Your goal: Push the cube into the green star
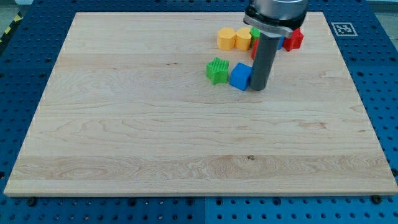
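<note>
Your tip (258, 88) is touching the blue cube (240, 76) on its right; the cube sits corner-on, no long axis, just beside the green star (217, 70). No jaws here.

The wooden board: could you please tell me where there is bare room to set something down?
The board is bare across its whole left half and the view's bottom, below my tip. It is crowded at the top right: the green star and blue cube sit against my tip's left, with the yellow blocks and red block behind.
</note>
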Robot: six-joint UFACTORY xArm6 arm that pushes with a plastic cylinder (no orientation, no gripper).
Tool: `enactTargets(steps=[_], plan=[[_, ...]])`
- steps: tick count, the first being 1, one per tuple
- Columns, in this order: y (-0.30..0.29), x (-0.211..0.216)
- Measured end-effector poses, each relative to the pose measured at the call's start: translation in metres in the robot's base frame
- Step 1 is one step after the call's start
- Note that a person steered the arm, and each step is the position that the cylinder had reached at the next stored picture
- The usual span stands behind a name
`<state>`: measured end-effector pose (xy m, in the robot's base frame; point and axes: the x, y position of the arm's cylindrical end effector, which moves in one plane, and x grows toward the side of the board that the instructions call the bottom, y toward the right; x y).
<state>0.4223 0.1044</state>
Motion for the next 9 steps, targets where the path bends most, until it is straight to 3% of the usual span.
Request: enactTargets(steps=[2, 7, 9], plan=[[0.030, -0.026], [-0.021, -0.034], [-0.022, -0.096]])
